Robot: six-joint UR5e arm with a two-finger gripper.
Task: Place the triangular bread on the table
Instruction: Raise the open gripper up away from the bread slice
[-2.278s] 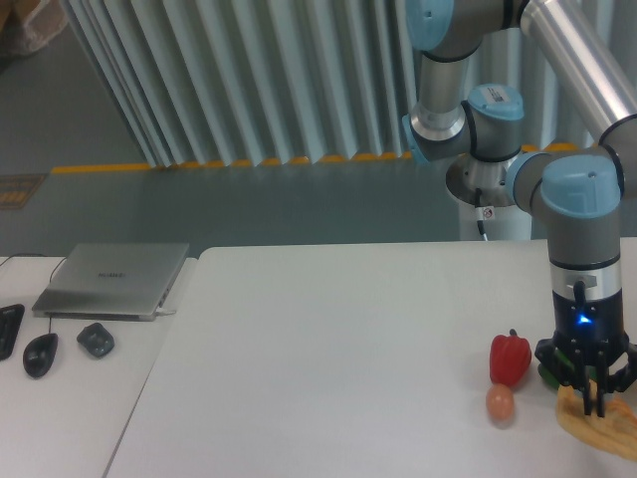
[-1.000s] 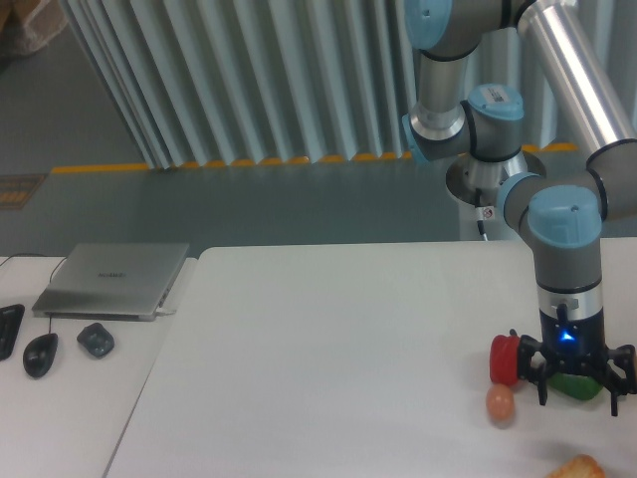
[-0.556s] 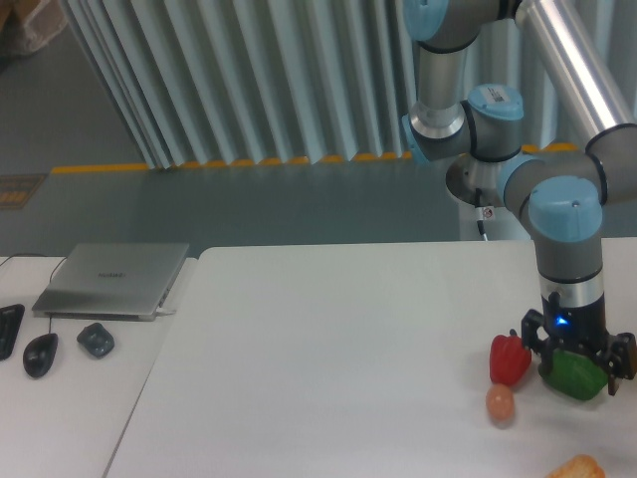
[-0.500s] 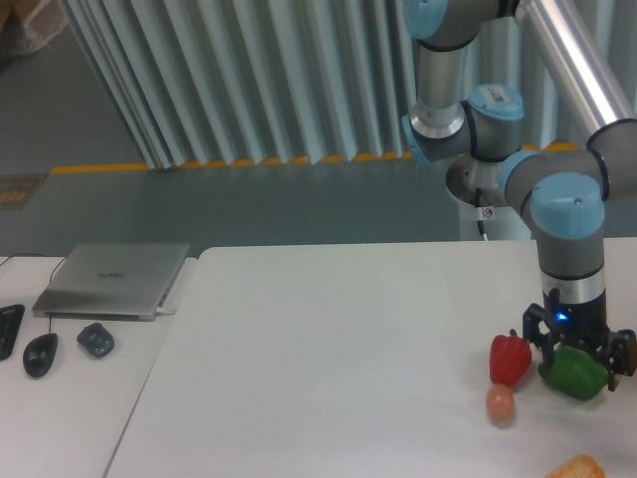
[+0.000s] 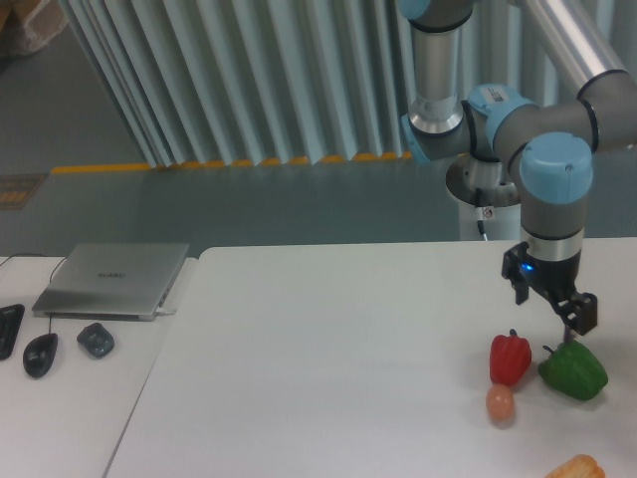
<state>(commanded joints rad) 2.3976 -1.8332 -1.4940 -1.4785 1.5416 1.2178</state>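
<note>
The triangular bread [image 5: 576, 467] lies flat on the white table [image 5: 328, 358] at the bottom right, partly cut off by the frame's lower edge. My gripper [image 5: 550, 300] hangs open well above and behind it, over the gap between the red pepper [image 5: 510, 358] and the green pepper [image 5: 573, 369]. Nothing is between its fingers.
A small orange-pink egg-shaped thing [image 5: 500, 402] sits just in front of the red pepper. On a separate desk at the left are a closed laptop [image 5: 112, 278], a black mouse [image 5: 40, 354] and a dark grey object [image 5: 96, 340]. The arm's base stands behind the table at the right.
The gripper let go of the bread at the front right, moved back over the green pepper, then rose and turned. The green pepper, earlier partly hidden behind the gripper, now lies uncovered.
</note>
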